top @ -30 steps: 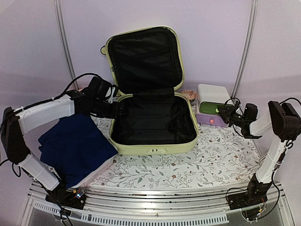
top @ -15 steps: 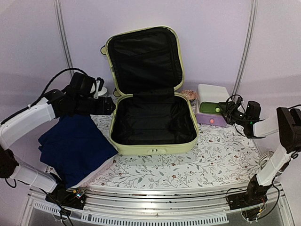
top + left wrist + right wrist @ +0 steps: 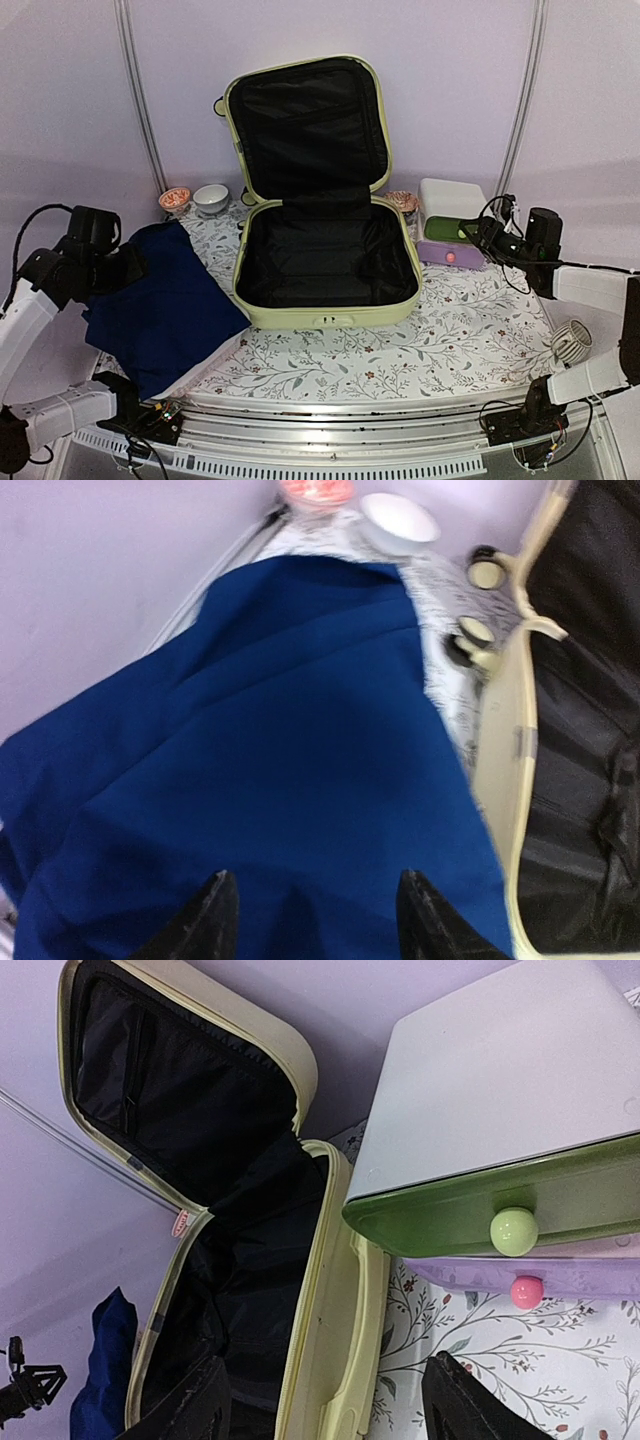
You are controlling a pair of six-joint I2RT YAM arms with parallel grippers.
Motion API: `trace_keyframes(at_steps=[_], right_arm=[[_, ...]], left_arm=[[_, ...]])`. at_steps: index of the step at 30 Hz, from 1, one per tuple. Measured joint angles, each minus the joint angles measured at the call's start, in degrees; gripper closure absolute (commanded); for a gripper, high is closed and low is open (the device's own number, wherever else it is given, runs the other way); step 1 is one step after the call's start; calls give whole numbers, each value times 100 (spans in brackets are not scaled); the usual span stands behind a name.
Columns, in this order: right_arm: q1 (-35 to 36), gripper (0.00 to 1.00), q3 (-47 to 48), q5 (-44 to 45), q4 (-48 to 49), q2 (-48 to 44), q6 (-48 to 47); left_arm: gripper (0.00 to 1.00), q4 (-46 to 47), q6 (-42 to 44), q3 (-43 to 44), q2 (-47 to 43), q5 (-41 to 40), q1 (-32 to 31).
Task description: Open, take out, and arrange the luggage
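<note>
**Luggage open and bare, both pincers free**

The luggage [image 3: 330,318] lies open between the two arms, to the right of the left pincer [image 3: 315,875] and to the left of the right pincer [image 3: 328,1370]. Its lid stands upright against the back wall and only black lining shows inside.

Both pincers are parted about halfway and hold nothing. The left one hangs over a blue cloth [image 3: 250,730]. The right one faces the box [image 3: 500,1110], just ahead of it.

The shell looks stiff and smooth, so it is likely slippery under the fingers. With nothing showing inside it is probably light, but it is bulky. The rim of the lower half, or the lid's free edge, offers the surest hold. The lining is soft and would give.

Room is tight at the sides. The cloth lies close against the luggage's wall on the left pincer's side, with two bowls [image 3: 400,518] beyond it. The box sits just beside the opposite wall. The open counter [image 3: 480,330] lies in front of the luggage, towards the arms' bases.
</note>
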Motion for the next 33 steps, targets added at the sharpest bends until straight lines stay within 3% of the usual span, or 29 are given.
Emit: trace_keyframes(at_steps=[9,10,11,12,18,26,33], right_arm=[[22,32,0,103,-391,-131,-356],[24,32,2,105,-413,-133,-374],[26,32,2,105,-446,-133,-396],[26,32,2,105,-481,-142,-420],[31,32,22,103,-573,-197,-520],[31,32,409,-74,-643,-4,-586],[50,32,566,-258,-723,46,-684]], left_arm=[[67,-535,-951,-514,87,-313,1078],[76,-568,-999,-485,76,-398,1172],[93,-601,-1023,-433,52,-479,1272],[100,-621,-1034,-361,22,-555,1386],[100,-529,-903,-98,-168,-739,2393],[100,-378,-1075,-750,-330,-208,4402],[100,55,-1628,-1552,-116,332,5099]])
